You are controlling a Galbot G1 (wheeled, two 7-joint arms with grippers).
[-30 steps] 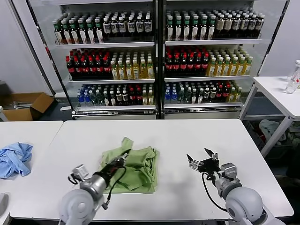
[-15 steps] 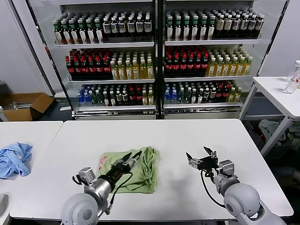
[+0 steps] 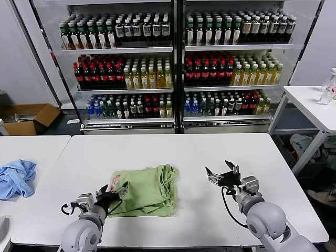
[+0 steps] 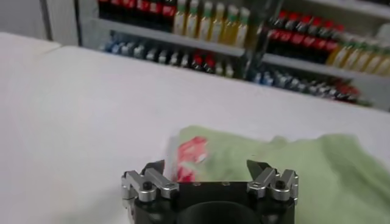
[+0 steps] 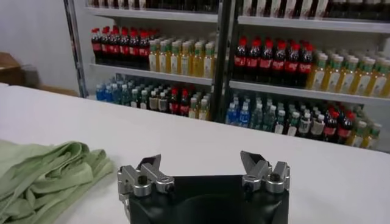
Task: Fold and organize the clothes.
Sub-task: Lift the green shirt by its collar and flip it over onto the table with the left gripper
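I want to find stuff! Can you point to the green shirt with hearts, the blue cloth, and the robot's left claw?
light green cotton shirt (image 3: 149, 190), head view, middle of folded fabric.
crumpled light blue garment (image 3: 16, 177), head view, its centre.
left gripper (image 3: 112, 189), head view, between open fingertips.

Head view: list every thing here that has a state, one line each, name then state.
green shirt: folded, lying flat on the white table, not held.
left gripper: open, at the shirt's left edge, holding nothing.
right gripper: open, empty, above the table to the right of the shirt.
blue garment: crumpled, on the neighbouring table at the far left.
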